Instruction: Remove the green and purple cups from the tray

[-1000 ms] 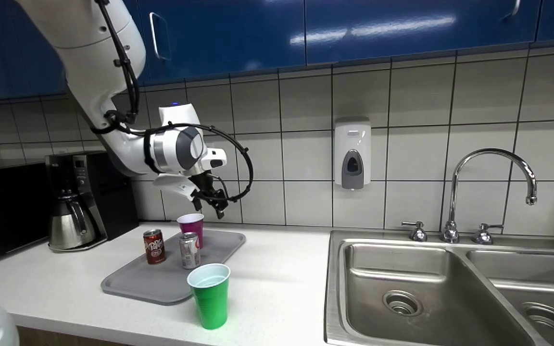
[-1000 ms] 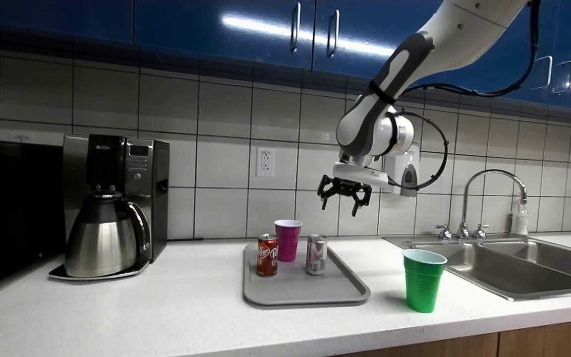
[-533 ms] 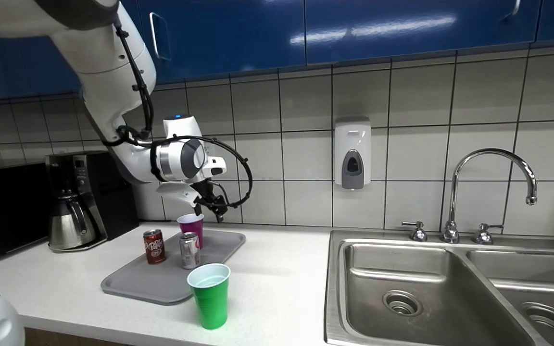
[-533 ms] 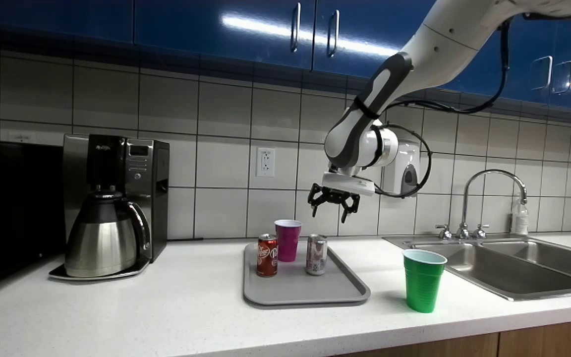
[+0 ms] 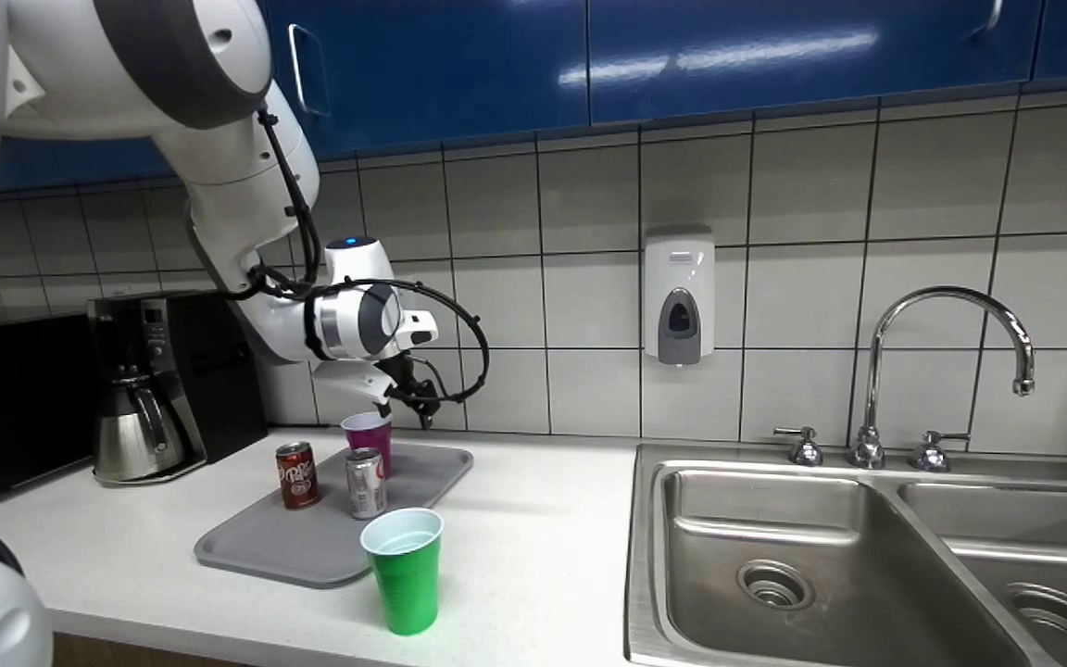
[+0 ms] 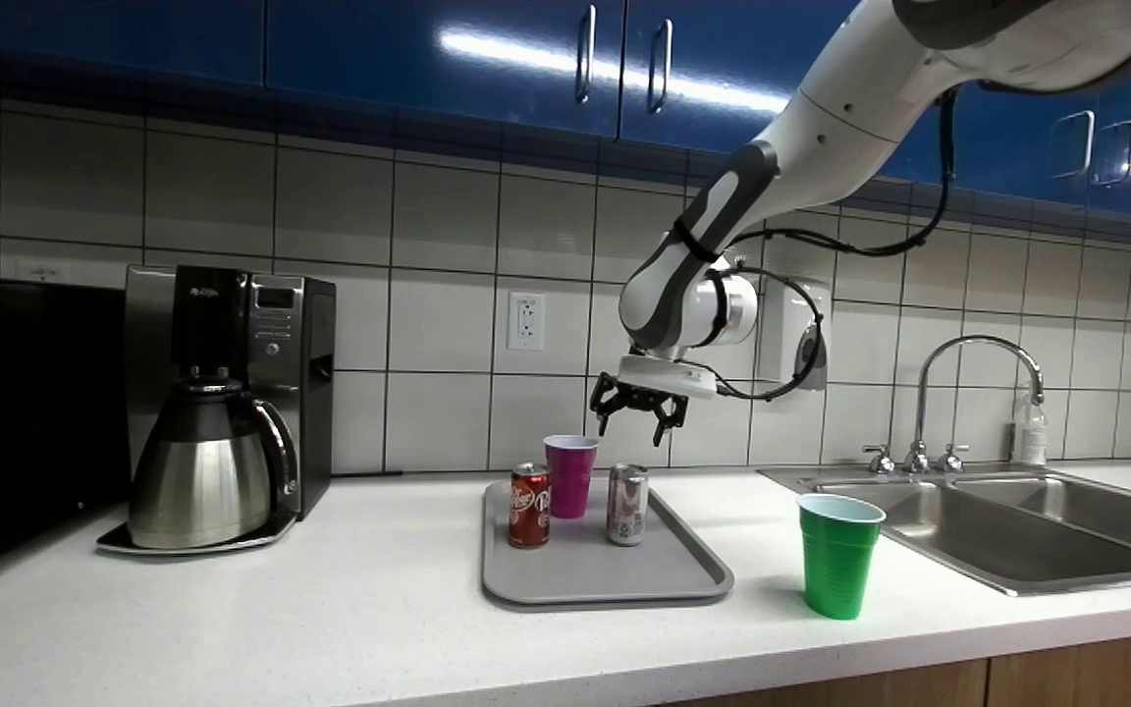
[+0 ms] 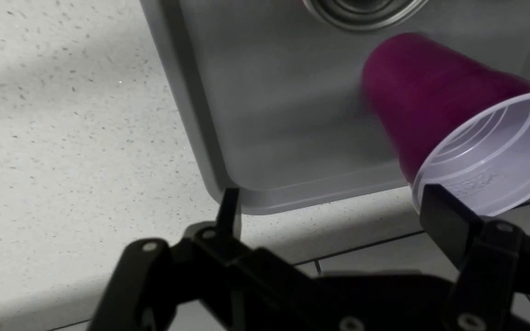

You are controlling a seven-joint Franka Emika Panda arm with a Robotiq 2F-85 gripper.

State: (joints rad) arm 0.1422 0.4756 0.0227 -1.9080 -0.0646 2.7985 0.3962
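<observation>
The purple cup [image 6: 570, 481] stands upright at the back of the grey tray [image 6: 605, 581], partly behind a can [image 5: 367, 486] in an exterior view. Off the tray, the green cup [image 5: 408, 584] stands upright on the counter; in the wrist view it is out of sight. My gripper [image 6: 631, 437] is open, hanging above the tray's back part, higher than the purple cup's rim and to its right there. In the wrist view nothing lies between the spread fingers [image 7: 449, 220]; the right one overlaps the rim of the purple cup [image 7: 412, 92]. Whether they touch I cannot tell there.
A red can [image 6: 529, 511] and a silvery can [image 6: 627, 516] stand on the tray close to the purple cup. The tiled wall [image 6: 448, 422] rises just behind. A coffee maker [image 6: 222, 442] stands to one side, a steel sink [image 5: 765, 519] to the other.
The arm has come down and shifted toward the purple cup, leftward in one of the exterior views. Its jaws have stayed open. Cups, cans and tray have not moved.
</observation>
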